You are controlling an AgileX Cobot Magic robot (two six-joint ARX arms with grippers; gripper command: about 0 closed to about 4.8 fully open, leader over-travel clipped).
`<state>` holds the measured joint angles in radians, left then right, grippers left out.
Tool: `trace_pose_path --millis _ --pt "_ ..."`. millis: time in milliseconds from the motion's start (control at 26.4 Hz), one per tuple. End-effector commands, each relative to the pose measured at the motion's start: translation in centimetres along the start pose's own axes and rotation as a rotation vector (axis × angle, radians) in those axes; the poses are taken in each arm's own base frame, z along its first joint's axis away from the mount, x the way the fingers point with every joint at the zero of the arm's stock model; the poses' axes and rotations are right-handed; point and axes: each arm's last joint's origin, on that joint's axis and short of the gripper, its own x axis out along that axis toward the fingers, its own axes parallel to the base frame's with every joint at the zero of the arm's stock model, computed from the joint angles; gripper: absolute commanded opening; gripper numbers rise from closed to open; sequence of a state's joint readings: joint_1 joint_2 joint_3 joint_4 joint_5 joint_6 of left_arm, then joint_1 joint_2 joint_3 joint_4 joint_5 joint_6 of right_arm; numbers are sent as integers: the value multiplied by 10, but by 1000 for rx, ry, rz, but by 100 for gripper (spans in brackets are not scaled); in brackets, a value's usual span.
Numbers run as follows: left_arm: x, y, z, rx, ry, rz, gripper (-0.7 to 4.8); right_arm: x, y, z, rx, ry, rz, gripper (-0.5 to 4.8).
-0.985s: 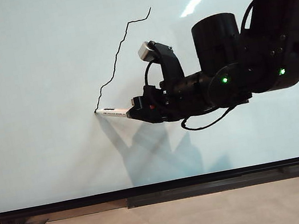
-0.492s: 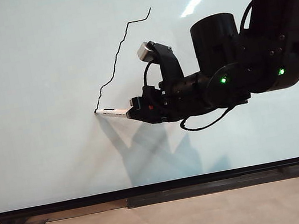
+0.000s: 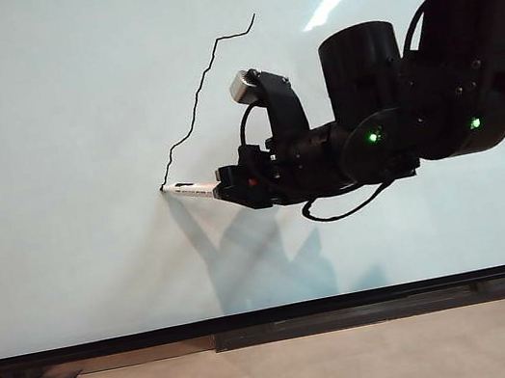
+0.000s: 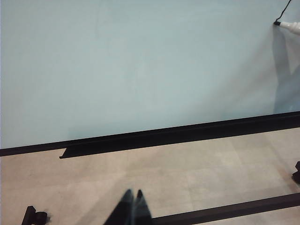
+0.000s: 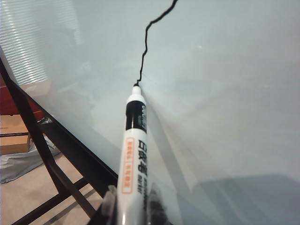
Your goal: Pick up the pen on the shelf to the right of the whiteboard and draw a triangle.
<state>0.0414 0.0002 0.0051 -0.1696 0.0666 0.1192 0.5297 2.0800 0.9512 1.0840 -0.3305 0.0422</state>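
We see the right pincer (image 3: pixel 225 186) out in front of the whiteboard (image 3: pixel 57 135), a little left of the middle of the exterior view, carried by the black right arm (image 3: pixel 387 116) that reaches in from the right edge. Its jaws are narrowed onto the pen (image 3: pixel 192 190), gripping the rear of the white barrel, and the pen points leftward with its dark tip pressed against the board.

The tip rests at the lower end of the triangle (image 3: pixel 200 86), of which only one side is drawn: a thin, wobbly black stroke that climbs up and to the right from the pen. In the right wrist view the pen (image 5: pixel 131 154) runs away from the camera, its tip touching the board (image 5: pixel 225 93) exactly where the black stroke (image 5: pixel 147 42) ends, and the fingertips (image 5: pixel 108 206) of the right pincer (image 5: pixel 131 213) clasp the barrel on both sides.

The arm casts a grey shadow (image 3: pixel 255 257) on the board beneath the pen.

The left pincer (image 4: pixel 130 206) hangs low over the pale floor (image 4: pixel 187 173), well apart from the drawing, its two dark fingers pressed together with nothing between them. From there we catch the board's black lower frame (image 4: pixel 187 132) and, at the far edge, the pen's tip (image 4: pixel 287 26) on the board.
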Motion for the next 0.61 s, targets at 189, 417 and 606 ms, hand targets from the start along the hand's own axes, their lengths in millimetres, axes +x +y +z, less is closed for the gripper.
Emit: trace_pose_path --millis 189,417,606 --pt "0 0 0 0 6 -1 -5 -18 -14 13 -40 -53 -131 -5" --pt "0 0 0 0 6 -2 -5 -35 -19 12 -44 -41 -161 -5" --pt "0 0 0 0 6 -1 -5 -44 -18 8 -45 -46 -177 -5"
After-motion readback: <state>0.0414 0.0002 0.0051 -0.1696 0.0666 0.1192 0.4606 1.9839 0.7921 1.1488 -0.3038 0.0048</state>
